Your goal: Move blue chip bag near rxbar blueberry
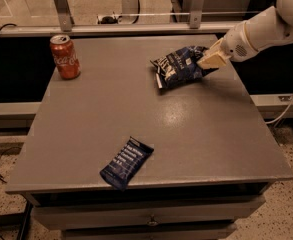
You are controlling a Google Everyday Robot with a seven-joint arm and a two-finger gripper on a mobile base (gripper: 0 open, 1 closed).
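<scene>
The blue chip bag (178, 66), puffy dark blue foil with white lettering, is at the back right of the grey table (201, 134). My gripper (211, 60) reaches in from the right and is shut on the bag's right end, which is raised a little off the table. The rxbar blueberry (126, 162), a small flat dark blue wrapper with white text, lies near the table's front edge, left of centre, far from the bag.
A red soda can (65, 56) stands upright at the back left corner. A metal railing (131, 14) runs behind the table. A drawer front (151, 219) sits under the tabletop. A cable (291, 109) hangs at the right.
</scene>
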